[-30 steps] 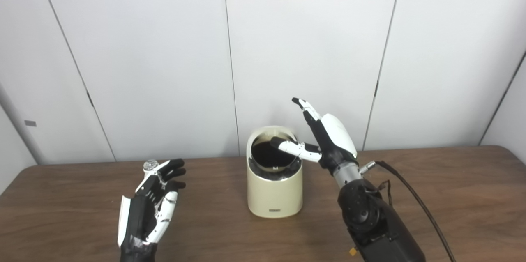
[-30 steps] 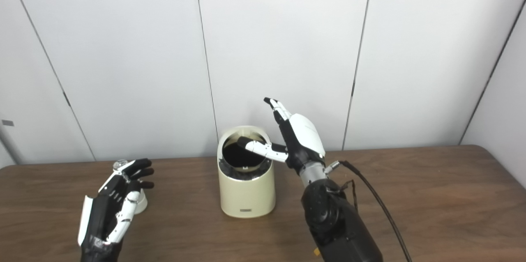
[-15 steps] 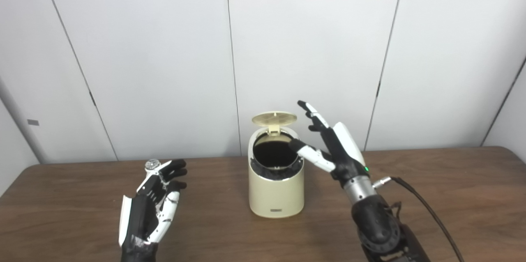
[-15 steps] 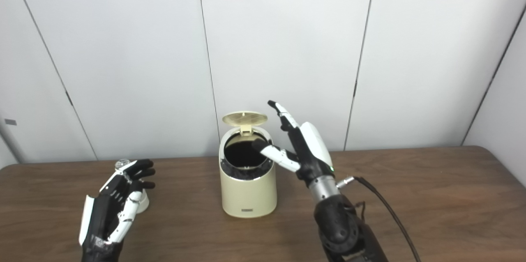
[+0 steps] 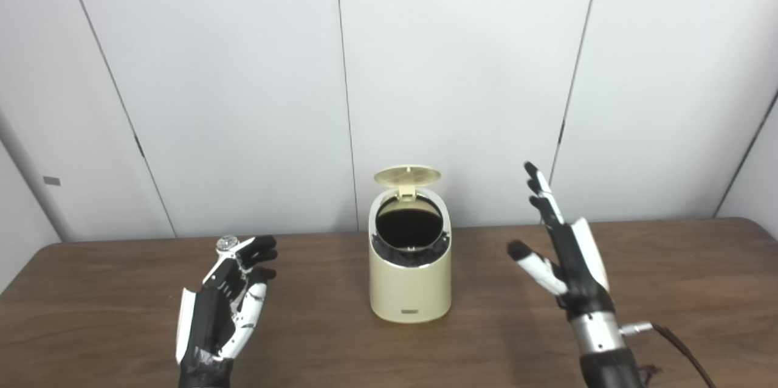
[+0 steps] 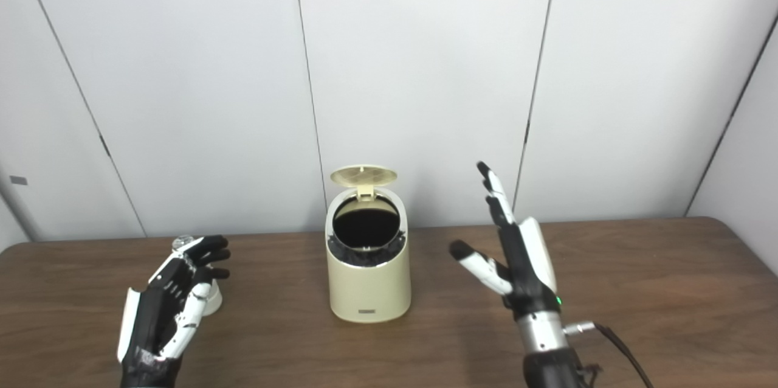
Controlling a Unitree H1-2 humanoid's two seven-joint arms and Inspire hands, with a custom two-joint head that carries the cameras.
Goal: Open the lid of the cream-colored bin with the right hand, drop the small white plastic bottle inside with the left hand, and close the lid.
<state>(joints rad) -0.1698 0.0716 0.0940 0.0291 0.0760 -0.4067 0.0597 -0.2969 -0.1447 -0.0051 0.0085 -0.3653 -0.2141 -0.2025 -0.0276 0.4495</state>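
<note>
left hand (image 6: 164, 306): over the left part of the surface (image 6: 638, 291), fingers half curled toward the right, palm toward centre, holding nothing.
bottle (image 6: 211, 300): small, white; stands on the surface just behind the left hand, mostly hidden by it. Base shows in the right eye view, a shiny top (image 5: 226, 244) peeks above the fingertips in the left eye view. Can't tell if the hand touches it.
bin (image 5: 410, 281): cream-colored, upright, centre of the surface, well apart from both hands. Small label plate low on the front.
lid (image 5: 407, 175): flipped up, hinged at the back rim, tilted up above the opening. Inside looks dark; contents can't be made out.
right hand (image 5: 568, 260): right of the bin, raised off the surface, fingers straight and pointing up, thumb out toward the bin. Released, touching nothing. Clear gap between thumb tip and bin wall.
right wrist: metal cuff with a black cable (image 5: 684, 348) running off toward the lower right; green light at the hand's base in the right eye view.
backdrop: white wall panels (image 5: 456, 59) behind the surface.
</note>
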